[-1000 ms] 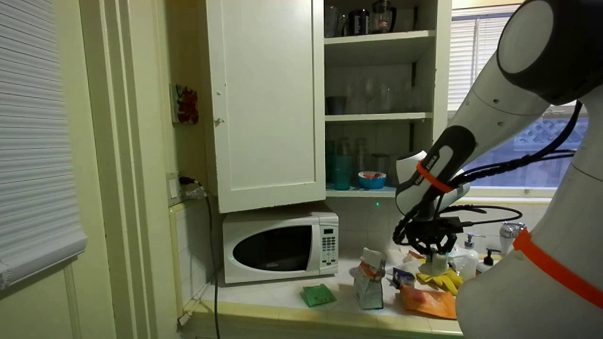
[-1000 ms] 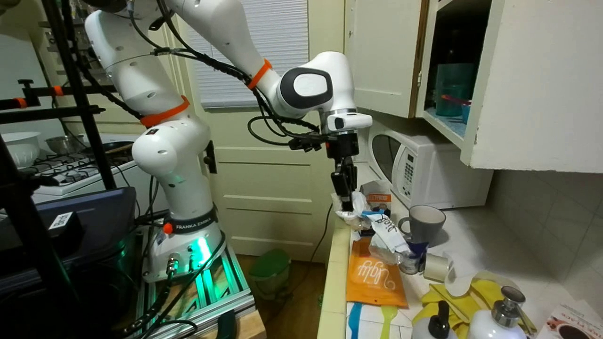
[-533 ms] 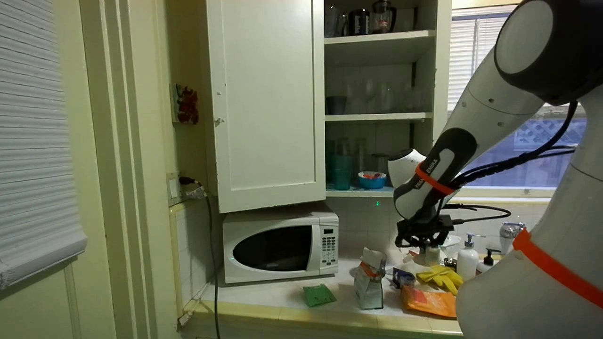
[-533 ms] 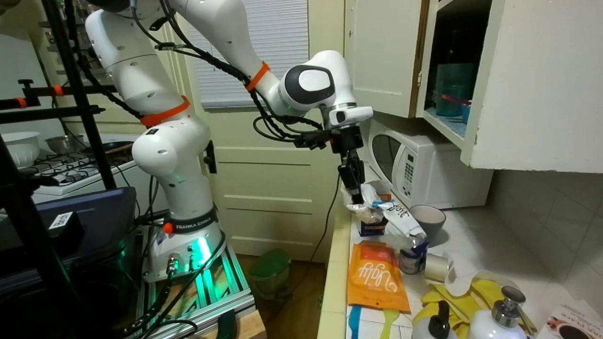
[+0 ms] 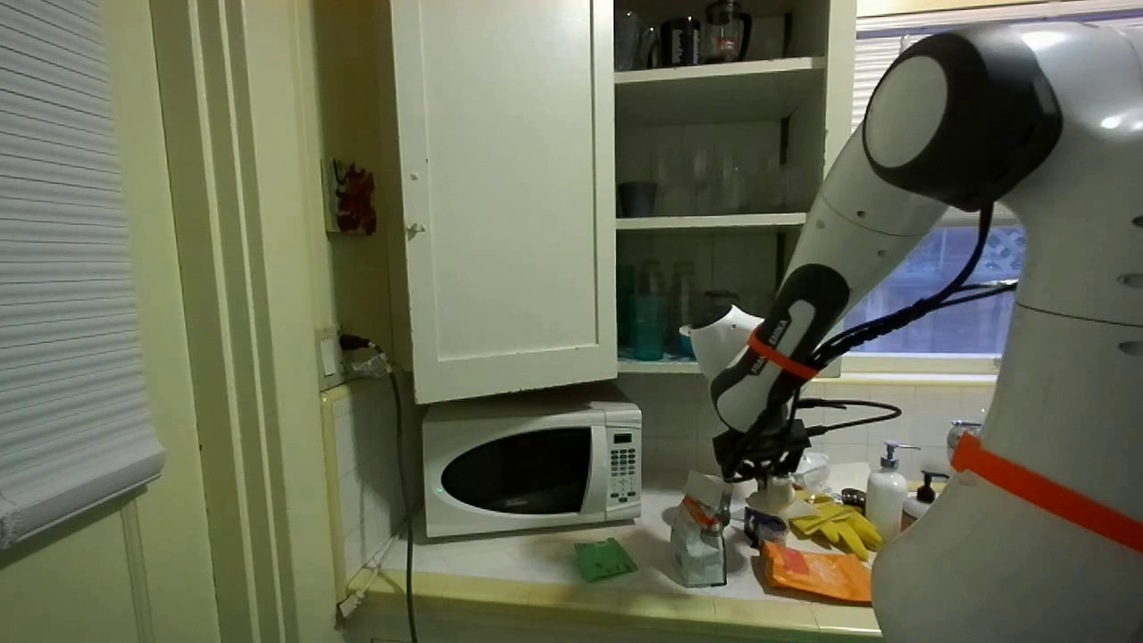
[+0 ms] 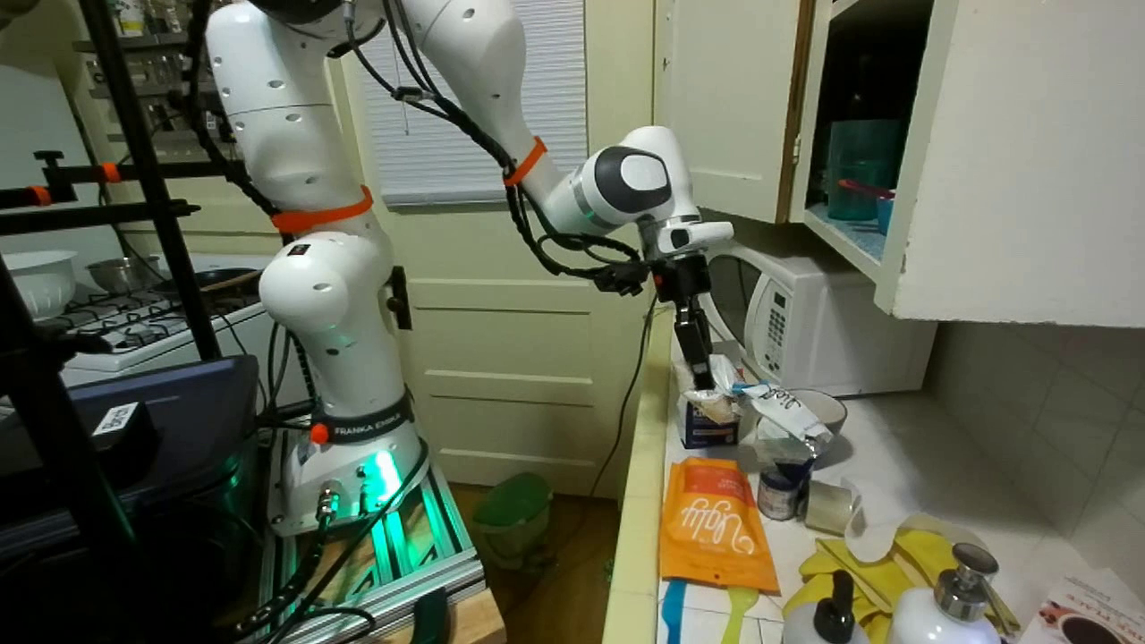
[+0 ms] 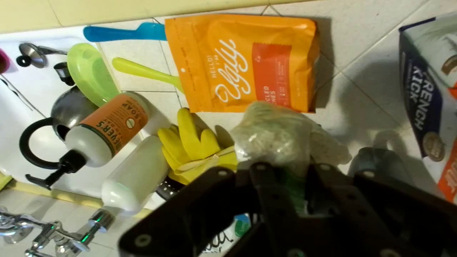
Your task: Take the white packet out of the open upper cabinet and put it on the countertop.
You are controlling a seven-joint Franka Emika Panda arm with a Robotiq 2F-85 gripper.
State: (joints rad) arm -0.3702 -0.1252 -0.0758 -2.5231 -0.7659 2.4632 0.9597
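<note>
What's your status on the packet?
Jaws shut on packet. Out of cabinet, over counter; contact unclear. Pouch, carton and mug may obstruct.

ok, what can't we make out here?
White packet: midsection, some lettering behind the fingers, wrist view.
Gray mug: partly behind the packet in an exterior view.
Upper cabinet: top cut off by the upper edge in both exterior views.
"KICK" carton: cut off by the right edge, wrist view.
</note>
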